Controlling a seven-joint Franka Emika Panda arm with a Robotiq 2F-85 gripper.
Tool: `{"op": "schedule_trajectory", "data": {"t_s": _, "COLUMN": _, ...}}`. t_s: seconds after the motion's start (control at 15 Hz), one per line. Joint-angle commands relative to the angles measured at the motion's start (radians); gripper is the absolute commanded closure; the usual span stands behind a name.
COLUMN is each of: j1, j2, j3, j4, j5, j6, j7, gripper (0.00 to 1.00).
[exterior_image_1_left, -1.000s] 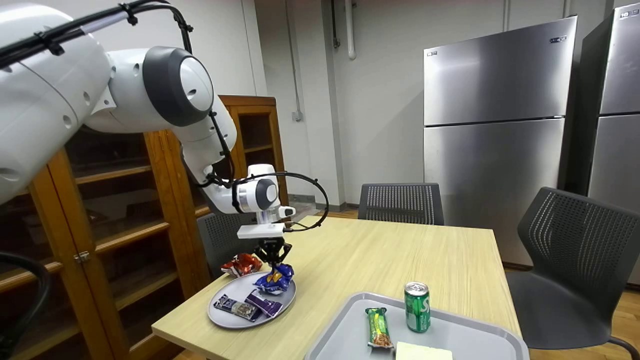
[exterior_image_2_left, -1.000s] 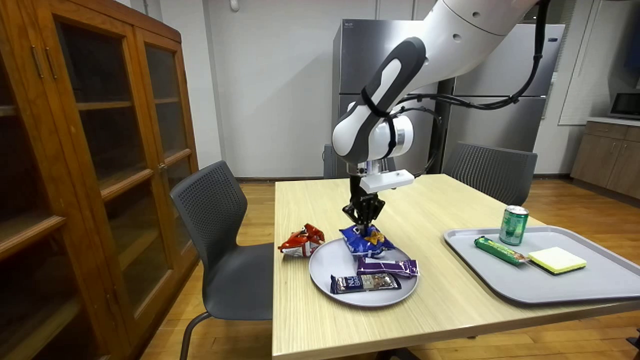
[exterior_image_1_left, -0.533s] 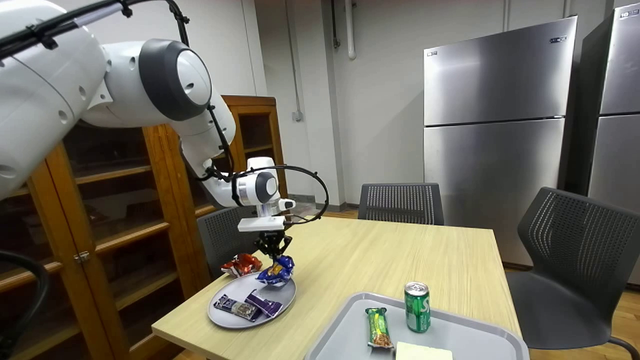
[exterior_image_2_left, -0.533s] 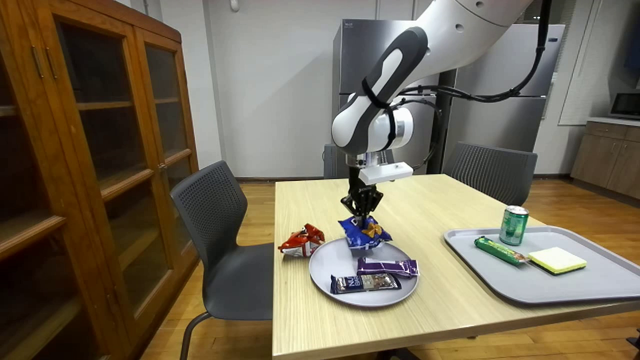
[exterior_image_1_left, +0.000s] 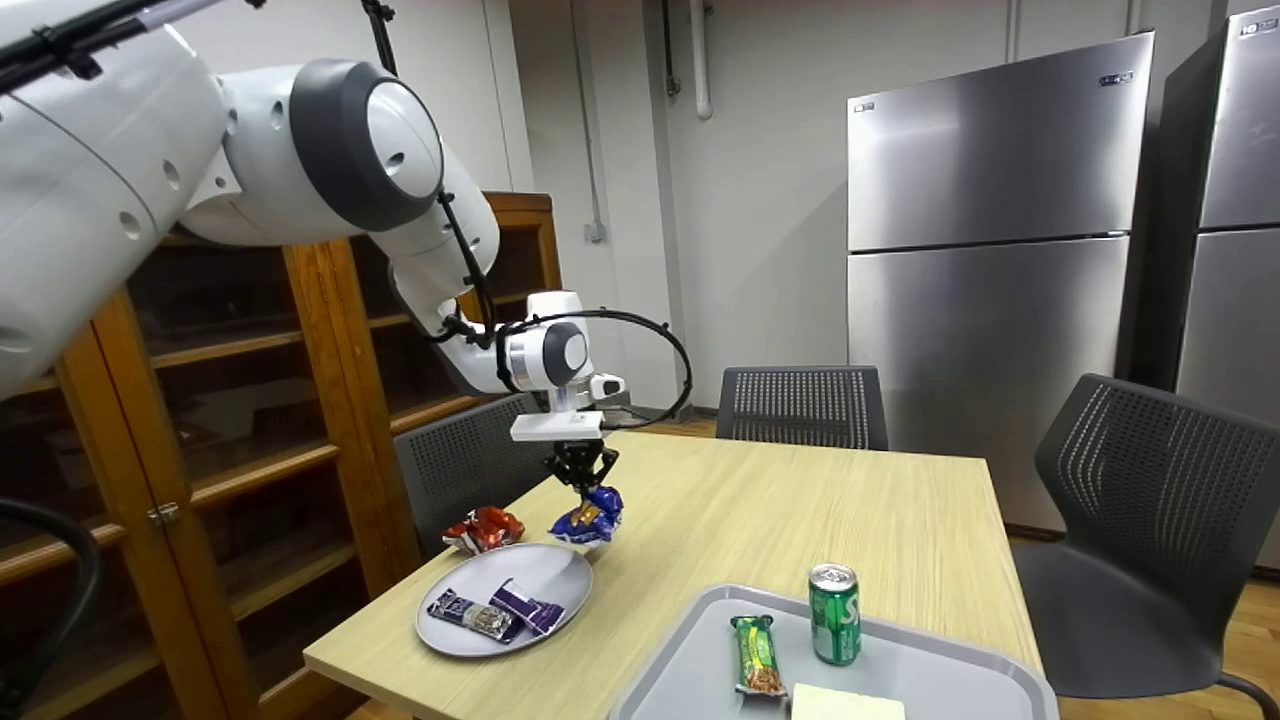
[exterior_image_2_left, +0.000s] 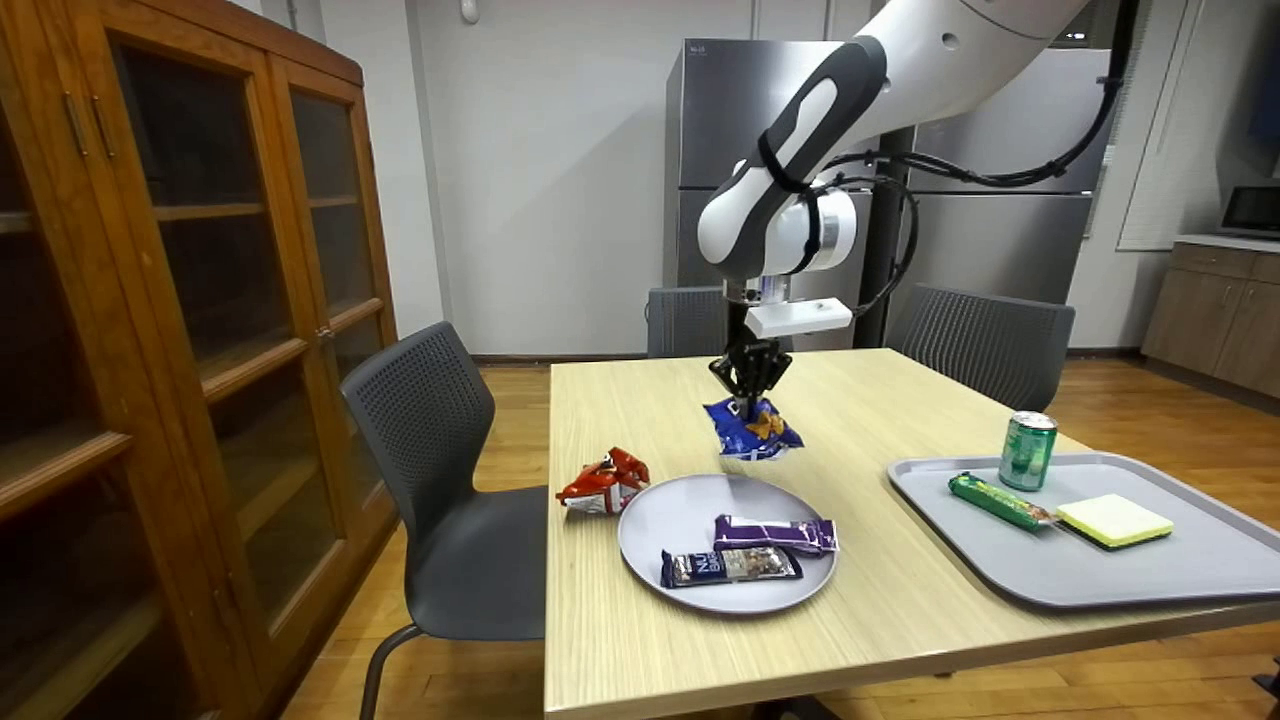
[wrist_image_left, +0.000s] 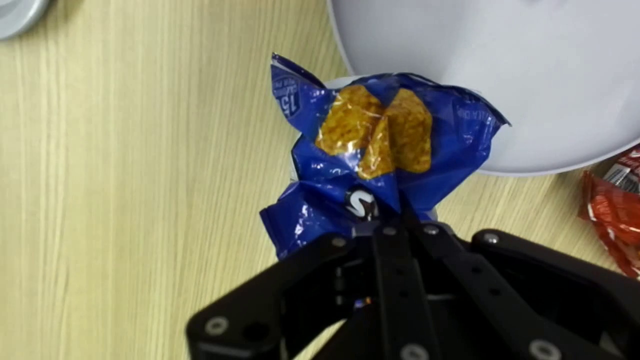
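Pinched in my shut gripper (exterior_image_2_left: 748, 406) is a crumpled blue chip bag (exterior_image_2_left: 757, 434) with orange chips printed on it. It hangs above the wooden table, just past the far rim of the round grey plate (exterior_image_2_left: 668, 525). In the wrist view the bag (wrist_image_left: 325, 165) spreads out ahead of the jaws and partly overlaps the plate (wrist_image_left: 525, 90); the fingertips are hidden in its folds. A purple bar (exterior_image_2_left: 775, 534) and a dark nut bar (exterior_image_2_left: 730, 566) lie on the plate. Beside the plate sits a red chip bag (exterior_image_2_left: 606, 482), also visible in an exterior view (exterior_image_1_left: 484, 530).
A grey tray (exterior_image_2_left: 1130, 585) rests on the table, carrying a green can (exterior_image_2_left: 1027, 450), a green-wrapped bar (exterior_image_2_left: 1000, 501) and a yellow sponge (exterior_image_2_left: 1114, 520). Dark chairs (exterior_image_2_left: 420, 430) surround the table (exterior_image_2_left: 640, 410). A wooden cabinet (exterior_image_1_left: 330, 400) stands behind the arm.
The blue bag has been lifted off the plate in my gripper and carried away from it, up and toward the table's far side. The bars, red bag and tray have not moved.
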Motion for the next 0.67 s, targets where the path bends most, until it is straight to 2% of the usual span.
{"op": "schedule_trajectory", "data": {"t_s": 0.0, "j1": -0.033, "j2": 0.019, "j3": -0.001, "j4": 0.049, "j5": 0.007, "j6": -0.009, "j7": 0.007, "gripper": 1.00}}
{"op": "schedule_trajectory", "data": {"t_s": 0.6, "j1": -0.072, "j2": 0.101, "j3": -0.018, "j4": 0.154, "j5": 0.006, "j6": -0.032, "j7": 0.006, "gripper": 1.00}}
